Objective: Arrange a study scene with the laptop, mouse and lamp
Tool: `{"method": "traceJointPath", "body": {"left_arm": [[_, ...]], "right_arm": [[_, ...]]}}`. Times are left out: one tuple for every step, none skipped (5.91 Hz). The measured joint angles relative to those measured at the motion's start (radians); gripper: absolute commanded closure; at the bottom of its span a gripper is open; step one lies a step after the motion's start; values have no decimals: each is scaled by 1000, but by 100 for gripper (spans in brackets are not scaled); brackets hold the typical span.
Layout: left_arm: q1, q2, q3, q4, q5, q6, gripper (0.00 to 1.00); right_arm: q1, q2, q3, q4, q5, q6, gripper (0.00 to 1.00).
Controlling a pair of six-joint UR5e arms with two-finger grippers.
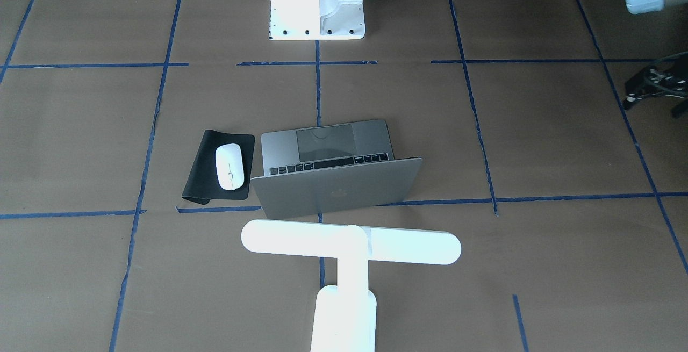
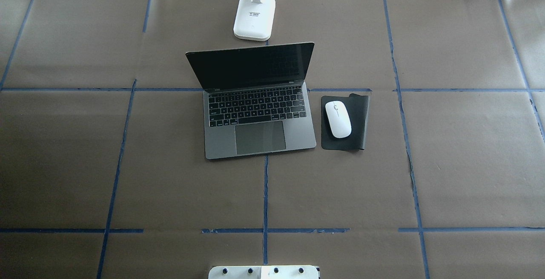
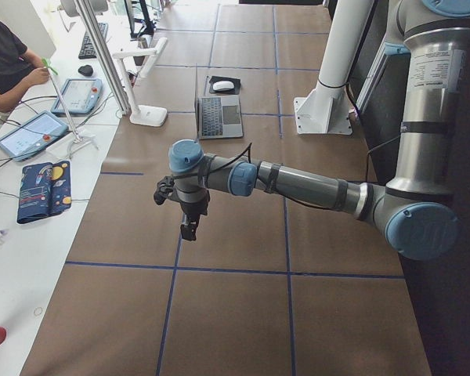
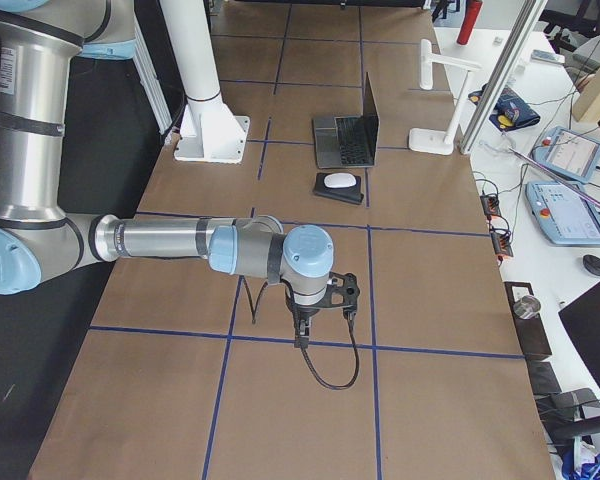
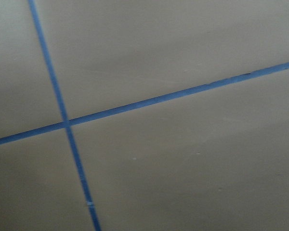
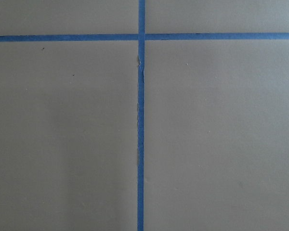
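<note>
The left arm's black two-finger gripper (image 3: 189, 229) hangs, fingers pointing down, over the brown paper-covered table (image 2: 127, 164) near the end on the robot's left. Its jaws are wide apart. Its wrist camera shows only brown paper crossed by blue tape lines (image 5: 149, 101). At the table's opposite end, the right arm's black two-finger gripper (image 4: 302, 330) also points down above the paper, a black cable (image 4: 335, 375) looping below it. Its jaws are wide open too, and neither gripper holds anything that can be seen.

Well apart from both, at mid-table, the thin silver-grey metal laptop (image 2: 257, 106) sits open, its dark screen raised and its keyboard facing the robot. Just beside it, on the robot's right, the small white oval mouse (image 2: 338, 119) rests on a black rectangular mat (image 2: 357, 138). The bright white T-shaped desk lamp (image 1: 349, 244) stands upright just behind the laptop's lid, on the side away from the robot. A white boxy pedestal (image 1: 317, 2) stands at the robot's edge of the table.
</note>
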Motion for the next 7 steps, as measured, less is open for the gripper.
{"method": "traceJointPath", "body": {"left_arm": [[-56,12,55,-4,-1,55,0],[-92,45,93,-14,-8,77,0],[-109,78,110,-24,-32,82,0],[-117,99,115,-33,-62,80,0],[-121,112,115,-36,-75,80,0],[-122,116,114,-37,-79,80,0],[-122,119,114,-37,-79,79,0]], "right_arm": [[1,-7,-11,27,2,1,0],[1,-9,-19,37,2,1,0],[1,-9,-26,40,2,1,0],[1,-9,-33,41,2,1,0],[1,-9,-46,53,3,1,0],[1,-16,-79,108,3,4,0],[1,-20,-106,170,3,37,0]]}}
